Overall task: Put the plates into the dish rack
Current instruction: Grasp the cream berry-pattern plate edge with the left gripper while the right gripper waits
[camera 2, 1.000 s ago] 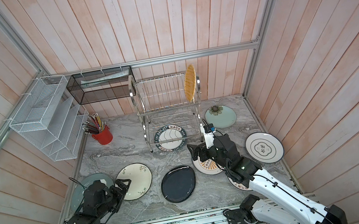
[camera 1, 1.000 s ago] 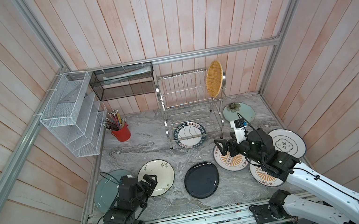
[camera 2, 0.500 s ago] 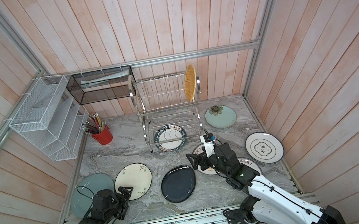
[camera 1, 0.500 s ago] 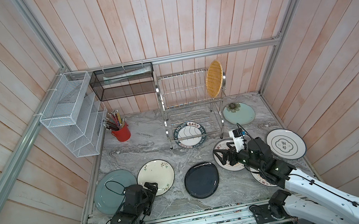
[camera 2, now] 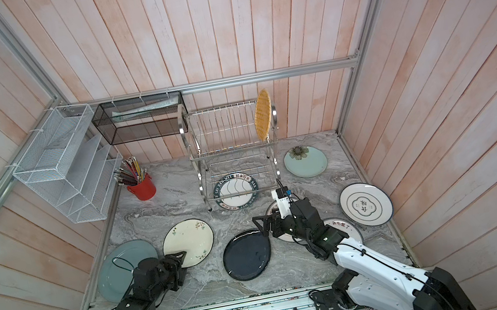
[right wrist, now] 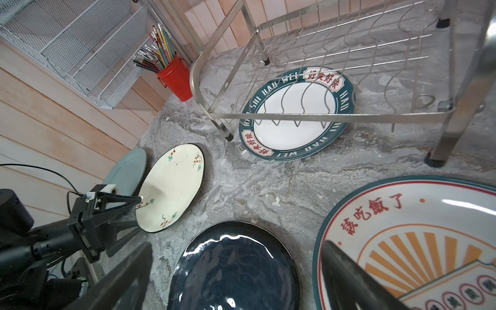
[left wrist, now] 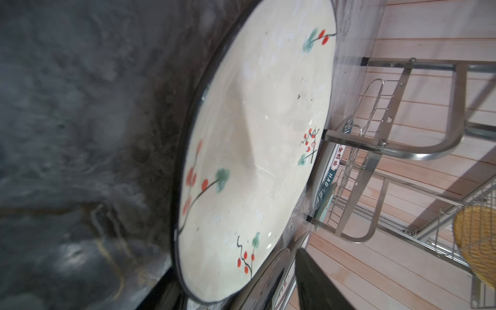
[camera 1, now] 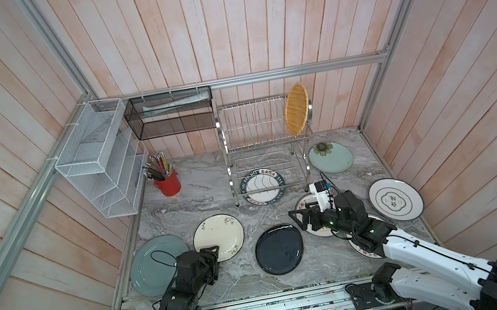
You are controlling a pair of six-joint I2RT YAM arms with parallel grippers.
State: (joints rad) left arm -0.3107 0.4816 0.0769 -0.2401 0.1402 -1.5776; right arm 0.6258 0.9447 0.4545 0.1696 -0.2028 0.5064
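1. The left gripper is sitting low over the marble table at the near rim of the cream floral plate. Its jaws are standing partly apart, with one finger lying over the rim; whether they are pinching the plate cannot be told.
2. The right gripper is hovering with its jaws spread wide and holding nothing, over the gap between the glossy black plate and the orange-sunburst plate.
3. The dish rack is standing at the back of the table by the wall. It is carrying one yellow woven plate upright at the right end of its upper tier.
4. A white plate with a green lettered band is lying flat on the table beneath the rack's lower tier.
5. Also lying flat are the grey-teal plate at the left edge, the mint flower plate right of the rack, the blue-ring plate at the right edge, and another patterned plate mostly hidden under the right arm.
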